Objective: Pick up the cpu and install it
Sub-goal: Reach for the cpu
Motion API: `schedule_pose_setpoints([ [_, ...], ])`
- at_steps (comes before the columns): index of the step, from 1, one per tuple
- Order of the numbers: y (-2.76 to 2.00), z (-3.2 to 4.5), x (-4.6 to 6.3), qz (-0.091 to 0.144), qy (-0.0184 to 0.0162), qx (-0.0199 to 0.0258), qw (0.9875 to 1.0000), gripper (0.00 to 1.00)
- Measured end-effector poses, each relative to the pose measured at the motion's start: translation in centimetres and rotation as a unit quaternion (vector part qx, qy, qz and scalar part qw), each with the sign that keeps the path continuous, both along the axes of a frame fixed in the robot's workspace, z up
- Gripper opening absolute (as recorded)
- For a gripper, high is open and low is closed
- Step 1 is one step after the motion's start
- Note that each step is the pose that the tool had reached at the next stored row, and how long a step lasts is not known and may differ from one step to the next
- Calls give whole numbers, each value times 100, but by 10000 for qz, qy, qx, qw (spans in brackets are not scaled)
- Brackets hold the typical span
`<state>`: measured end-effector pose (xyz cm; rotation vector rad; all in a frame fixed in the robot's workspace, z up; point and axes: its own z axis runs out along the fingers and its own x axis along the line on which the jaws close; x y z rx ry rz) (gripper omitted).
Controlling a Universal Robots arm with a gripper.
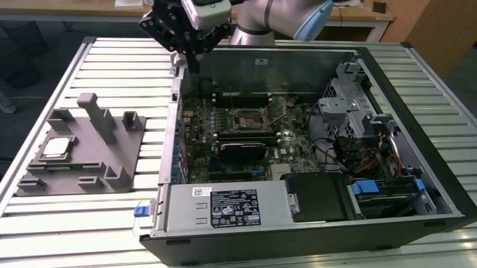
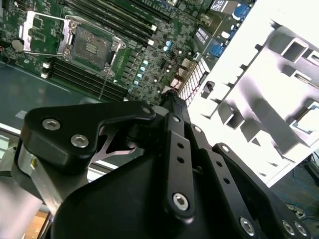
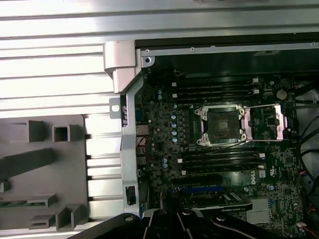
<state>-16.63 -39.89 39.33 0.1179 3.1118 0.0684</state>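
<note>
Step in hand: approach for the pick. Nothing is lifted yet.

The black linkage gripper hangs over the far corner of the open black computer tower case, on the exterior view's left, with its tips pointing down near the wall's rim. The jaws are together with nothing between them. In the second wrist view the fingers meet at one tip.

The cpu, a small flat square chip with a silvery-white top, lies seated in the grey plastic holder block with posts. The block stands outside the case, beside its wall on the exterior view's left, on the slatted metal table. Chip and gripper are well apart.

Our judgement: a pick calls for the gripper to be outside the case, square above the holder block, with the jaws parted to take the thin chip by its edges. It sits low, so alignment matters.

View notes:
- The exterior view places chip, block and gripper against the case.
- The first wrist view looks straight into the case. The black square motherboard socket has its metal retention frame swung open and its cavity bare, so we judge it ready to receive.
</note>
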Motion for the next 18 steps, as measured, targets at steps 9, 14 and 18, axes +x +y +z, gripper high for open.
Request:
schedule_pose_setpoints([
  [9,0,0,-85,0,0,0,10000,11],
  [14,0,0,-143,0,0,0,10000,11],
  [18,0,0,-194,0,-1,0,10000,11],
])
